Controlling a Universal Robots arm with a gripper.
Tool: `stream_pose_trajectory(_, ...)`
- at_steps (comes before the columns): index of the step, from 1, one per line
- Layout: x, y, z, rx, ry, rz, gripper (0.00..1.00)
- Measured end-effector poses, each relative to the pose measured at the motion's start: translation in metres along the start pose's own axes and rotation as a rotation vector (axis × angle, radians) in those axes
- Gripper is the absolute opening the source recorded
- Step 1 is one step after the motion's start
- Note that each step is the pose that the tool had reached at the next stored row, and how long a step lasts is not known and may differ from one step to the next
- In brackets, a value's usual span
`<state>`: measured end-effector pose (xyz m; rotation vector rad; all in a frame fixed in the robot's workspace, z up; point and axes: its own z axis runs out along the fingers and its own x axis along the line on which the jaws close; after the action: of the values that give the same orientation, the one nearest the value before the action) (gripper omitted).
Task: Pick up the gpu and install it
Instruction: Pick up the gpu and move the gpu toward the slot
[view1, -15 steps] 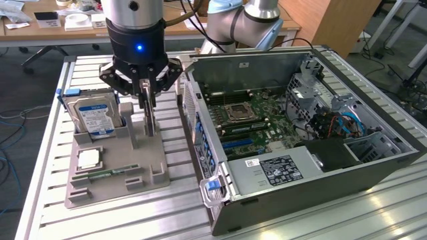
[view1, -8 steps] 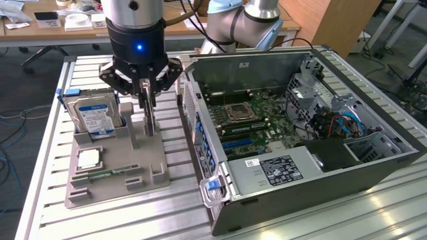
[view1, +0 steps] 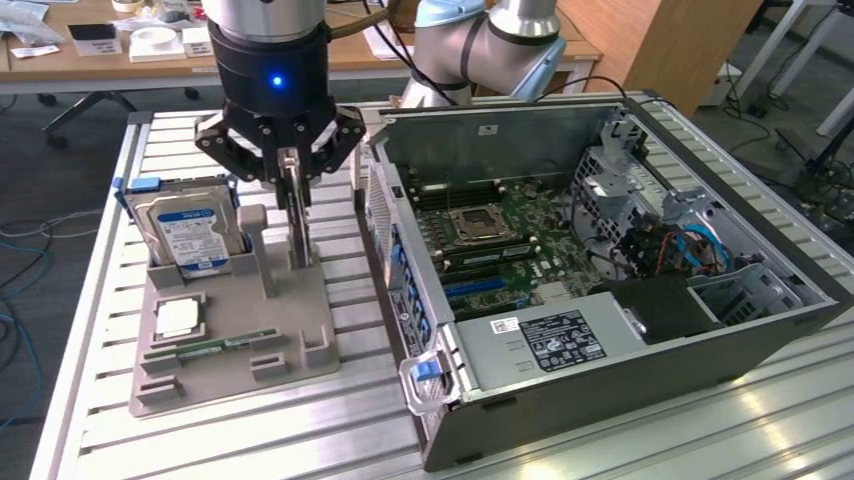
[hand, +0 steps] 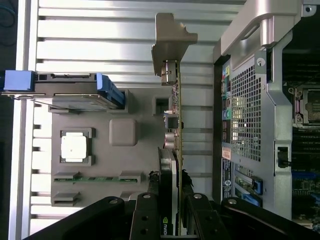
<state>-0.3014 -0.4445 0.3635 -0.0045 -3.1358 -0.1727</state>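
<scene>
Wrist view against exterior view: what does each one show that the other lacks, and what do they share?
Wrist view adds the silver end bracket of the thin black gpu and the computer case's rear ports. Exterior view adds the grey labelled power supply and a wooden cabinet. Both: the black gripper closed on that gpu, standing in the grey parts tray beside the silver blue-labelled hard drive.

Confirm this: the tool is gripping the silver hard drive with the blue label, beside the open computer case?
No. The tool is shut on the thin flat black expansion card, not the silver hard drive with the blue label; the wrist view shows it. The open computer case is indeed alongside.
</scene>
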Motion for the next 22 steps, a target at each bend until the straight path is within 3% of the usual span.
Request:
stream_pose_trajectory(15,0.0000,0.0003,-0.0031,0.0001,0.0001,0.000,0.27)
stream_pose_trajectory(22,0.0000,0.0011,-0.0099,0.0000,0.0000,0.000,0.27)
